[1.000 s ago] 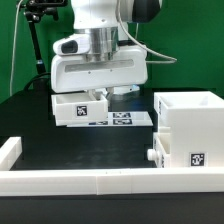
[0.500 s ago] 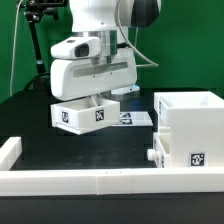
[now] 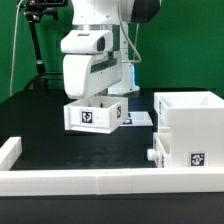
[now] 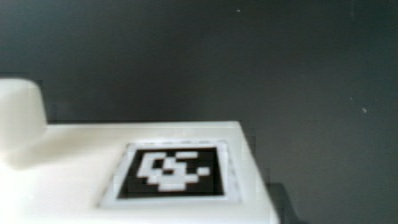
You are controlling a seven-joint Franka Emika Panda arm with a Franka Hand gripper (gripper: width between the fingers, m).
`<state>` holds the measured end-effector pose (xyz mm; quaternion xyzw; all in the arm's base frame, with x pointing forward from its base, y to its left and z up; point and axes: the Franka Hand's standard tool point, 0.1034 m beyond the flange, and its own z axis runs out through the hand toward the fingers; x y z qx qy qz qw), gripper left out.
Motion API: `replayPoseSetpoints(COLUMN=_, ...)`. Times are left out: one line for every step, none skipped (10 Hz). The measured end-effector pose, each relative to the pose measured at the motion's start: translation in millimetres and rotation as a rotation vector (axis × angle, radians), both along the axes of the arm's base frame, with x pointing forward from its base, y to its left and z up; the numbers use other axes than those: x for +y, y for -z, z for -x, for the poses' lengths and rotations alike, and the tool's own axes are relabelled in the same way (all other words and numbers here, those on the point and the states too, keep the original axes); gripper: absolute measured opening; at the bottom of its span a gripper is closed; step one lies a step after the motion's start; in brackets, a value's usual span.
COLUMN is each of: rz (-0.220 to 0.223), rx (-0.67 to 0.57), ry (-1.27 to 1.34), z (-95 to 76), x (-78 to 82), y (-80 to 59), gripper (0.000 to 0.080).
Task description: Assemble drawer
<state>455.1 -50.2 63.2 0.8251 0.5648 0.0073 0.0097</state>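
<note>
A small white drawer tray (image 3: pixel 96 114) with black-and-white tags hangs under my gripper (image 3: pixel 100 98), which is shut on it and holds it just above the black table, left of the housing. The tall white boxy housing (image 3: pixel 190 135) stands at the exterior view's right, open on top, with a tag on its front. A knob (image 3: pixel 151 156) sticks out low on its left side. In the wrist view the held tray (image 4: pixel 107 150) fills the near part, with its tag (image 4: pixel 173 170) and its round knob (image 4: pixel 15 120). My fingertips are hidden there.
The marker board (image 3: pixel 137 118) lies flat on the table behind the tray. A long low white border wall (image 3: pixel 100 182) runs along the front, with a side wall running back at the exterior view's left. A black stand (image 3: pixel 38 50) is at the back left.
My gripper has kept hold of the tray and turned it. The housing has not moved.
</note>
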Motion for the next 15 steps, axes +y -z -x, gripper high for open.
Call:
replayPoseSetpoints(rz=0.001, rx=0.001, ry=-0.027, z=0.1, x=-0.1, y=0.1, gripper=0.0042)
replayPoseSetpoints(rz=0.004, rx=0.002, ry=-0.116, z=0.3, x=-1.2, y=0.5, gripper=0.0042)
replayPoseSetpoints(rz=0.011, rx=0.006, ry=-0.219, z=-5.8, x=-3.3, y=0.4, gripper=0.0042)
replayPoseSetpoints(rz=0.016, rx=0.010, ry=-0.278, z=-20.3, x=-3.4, y=-2.2, gripper=0.0042)
replayPoseSetpoints(rz=0.019, rx=0.006, ry=-0.289, z=-36.9, x=-0.9, y=-6.2, gripper=0.0042)
replayPoseSetpoints(rz=0.020, rx=0.003, ry=-0.298, z=-47.4, x=0.6, y=-6.5, gripper=0.0042)
replayPoseSetpoints(rz=0.027, rx=0.002, ry=-0.325, z=-58.6, x=3.1, y=-6.3, gripper=0.0042)
replayPoseSetpoints(rz=0.043, rx=-0.003, ry=-0.370, z=-67.0, x=8.3, y=-6.1, gripper=0.0042)
replayPoseSetpoints(rz=0.042, rx=-0.001, ry=-0.367, z=-65.7, x=8.2, y=-5.1, gripper=0.0042)
replayPoseSetpoints(rz=0.042, rx=0.000, ry=-0.364, z=-65.3, x=7.0, y=-4.6, gripper=0.0042)
replayPoseSetpoints(rz=0.042, rx=0.000, ry=-0.364, z=-65.2, x=6.9, y=-4.5, gripper=0.0042)
replayPoseSetpoints(rz=0.042, rx=0.001, ry=-0.363, z=-65.1, x=6.8, y=-4.3, gripper=0.0042)
replayPoseSetpoints(rz=0.042, rx=0.002, ry=-0.372, z=-65.3, x=7.4, y=-3.4, gripper=0.0042)
replayPoseSetpoints(rz=0.039, rx=0.003, ry=-0.398, z=-68.1, x=11.0, y=-0.9, gripper=0.0042)
replayPoseSetpoints(rz=0.035, rx=0.017, ry=-0.401, z=-71.4, x=16.4, y=-0.8, gripper=0.0042)
